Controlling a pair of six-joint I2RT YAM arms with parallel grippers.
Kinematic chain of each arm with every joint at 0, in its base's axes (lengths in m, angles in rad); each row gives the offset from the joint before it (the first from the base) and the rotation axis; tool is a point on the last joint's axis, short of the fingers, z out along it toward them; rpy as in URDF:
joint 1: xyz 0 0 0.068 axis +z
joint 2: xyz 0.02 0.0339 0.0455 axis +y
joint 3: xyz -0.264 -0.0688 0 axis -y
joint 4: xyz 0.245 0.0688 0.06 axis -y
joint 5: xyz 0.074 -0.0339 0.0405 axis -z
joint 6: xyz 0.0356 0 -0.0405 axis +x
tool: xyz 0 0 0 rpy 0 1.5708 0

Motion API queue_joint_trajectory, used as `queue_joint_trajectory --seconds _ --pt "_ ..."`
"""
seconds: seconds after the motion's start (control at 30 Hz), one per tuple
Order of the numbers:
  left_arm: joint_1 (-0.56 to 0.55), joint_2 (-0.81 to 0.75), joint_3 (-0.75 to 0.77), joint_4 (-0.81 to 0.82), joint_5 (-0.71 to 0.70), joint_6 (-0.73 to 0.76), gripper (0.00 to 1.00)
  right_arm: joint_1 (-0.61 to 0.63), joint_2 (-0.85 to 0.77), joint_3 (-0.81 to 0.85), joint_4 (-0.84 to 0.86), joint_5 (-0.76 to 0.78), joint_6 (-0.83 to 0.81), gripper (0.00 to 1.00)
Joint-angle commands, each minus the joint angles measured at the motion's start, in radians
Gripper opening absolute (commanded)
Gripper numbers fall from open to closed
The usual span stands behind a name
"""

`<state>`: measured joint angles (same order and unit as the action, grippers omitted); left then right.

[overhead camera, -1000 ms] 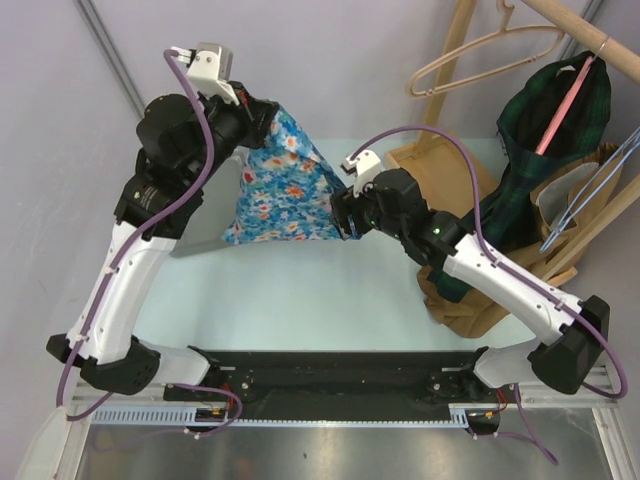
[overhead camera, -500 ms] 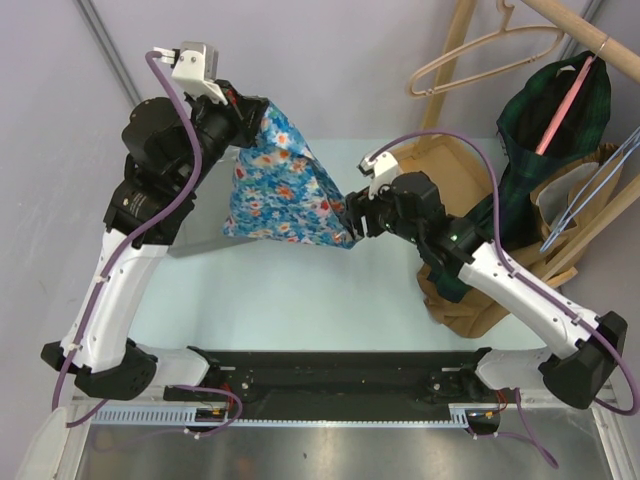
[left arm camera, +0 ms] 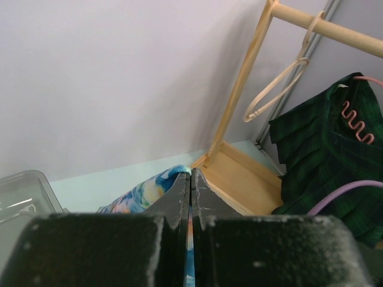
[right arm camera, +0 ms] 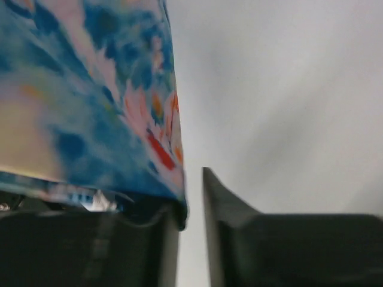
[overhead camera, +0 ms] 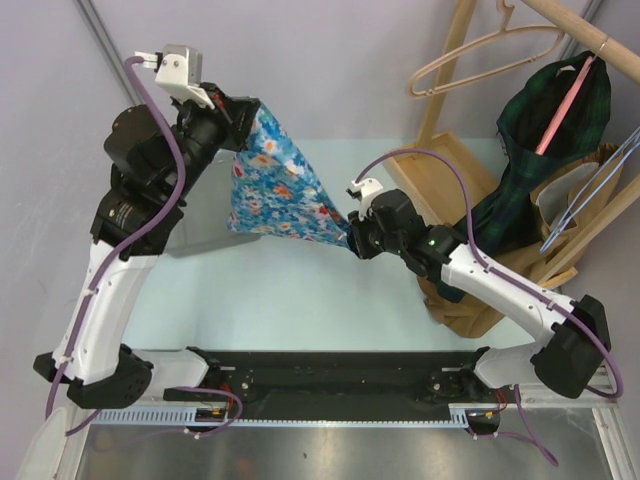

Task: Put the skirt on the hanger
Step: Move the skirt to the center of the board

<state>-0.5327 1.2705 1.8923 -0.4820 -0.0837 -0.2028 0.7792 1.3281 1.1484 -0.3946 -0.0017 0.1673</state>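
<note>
The skirt is blue with a flower print and hangs stretched in the air above the table. My left gripper is shut on its top corner; in the left wrist view the cloth shows in the seam between the closed fingers. My right gripper is at the skirt's lower right corner. In the right wrist view the cloth drapes over the left finger, and a narrow empty gap remains between the jaws. A pale wooden hanger hangs empty on the rack, also visible in the left wrist view.
The wooden rack stands at the back right. A dark green plaid garment hangs on a pink hanger there. Blue wire hangers lean at the far right. A clear plastic bin sits behind the skirt on the left.
My left arm has lifted the skirt's top corner higher and further left. The right gripper's jaws have narrowed at the lower corner, and the cloth now stretches between both arms.
</note>
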Motion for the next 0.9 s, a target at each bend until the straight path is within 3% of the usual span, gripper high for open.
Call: queue_joint_trajectory --seconds 0.0,0.17,0.4,0.87 --pt "-0.003 -0.075 -0.004 0.069 -0.022 -0.012 0.0 0.0 -0.078 -0.004 -0.006 0.066 0.038 0.03" --pt "-0.003 -0.114 -0.047 0.031 -0.022 -0.01 0.0 -0.075 -0.199 0.0 -0.006 0.121 0.031 0.0" --pt "-0.004 -0.241 -0.243 -0.024 -0.064 -0.023 0.0 -0.21 -0.374 0.045 0.069 0.223 -0.045 0.0" --pt "-0.004 -0.606 -0.712 -0.194 0.01 -0.24 0.0 -0.227 -0.432 0.125 -0.064 0.192 -0.057 0.0"
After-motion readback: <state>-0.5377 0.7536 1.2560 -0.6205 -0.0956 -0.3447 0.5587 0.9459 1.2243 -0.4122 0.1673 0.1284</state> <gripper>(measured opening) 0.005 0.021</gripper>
